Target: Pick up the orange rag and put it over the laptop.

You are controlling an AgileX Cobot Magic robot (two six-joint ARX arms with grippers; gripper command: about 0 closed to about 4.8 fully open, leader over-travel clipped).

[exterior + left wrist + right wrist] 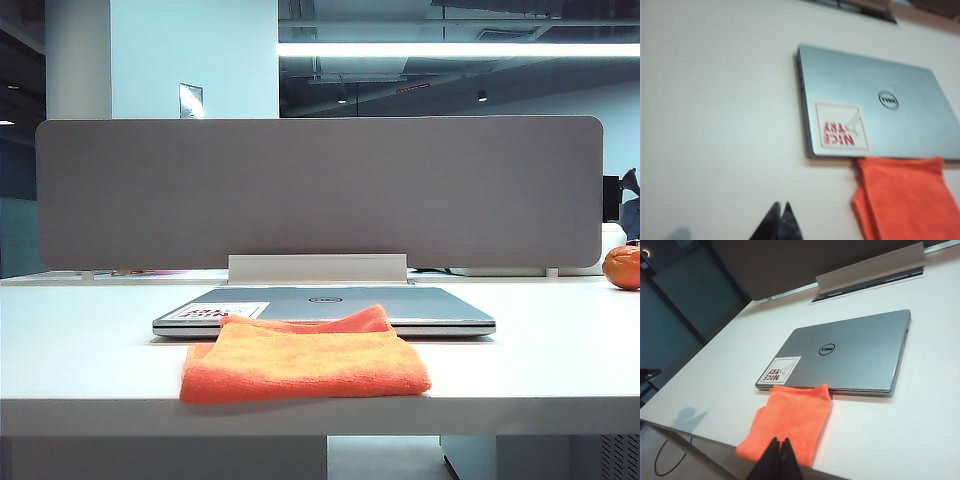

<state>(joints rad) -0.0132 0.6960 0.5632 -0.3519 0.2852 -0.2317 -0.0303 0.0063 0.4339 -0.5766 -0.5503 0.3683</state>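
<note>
In the exterior view you see the orange rag [305, 366], a soft folded cloth, lying flat near the front edge of the white table [80, 350], its back edge riding up against the front of the closed silver-grey laptop [400, 300]. The lid carries a small round logo and a red-and-white sticker [217, 312] at its left corner. Behind the laptop stands a grey divider panel [320, 190] with a pale cable tray [317, 268] at its foot, and an orange ball [622, 266] sits at the far right; neither gripper shows here. In the left wrist view, slightly blurred, you look down on the laptop [890, 110] and the rag [905, 195] touching its sticker-side edge; the left gripper [780, 220] hangs over bare table beside the rag, its dark fingers pressed together, holding nothing. In the right wrist view the rag [790, 425] lies between the laptop [860, 355] and the table's edge, one corner lapping the laptop's rim, with dim room beyond. The right gripper [778, 458] sits above the rag's near end, its fingertips together and empty; they are well clear of the cloth.
</note>
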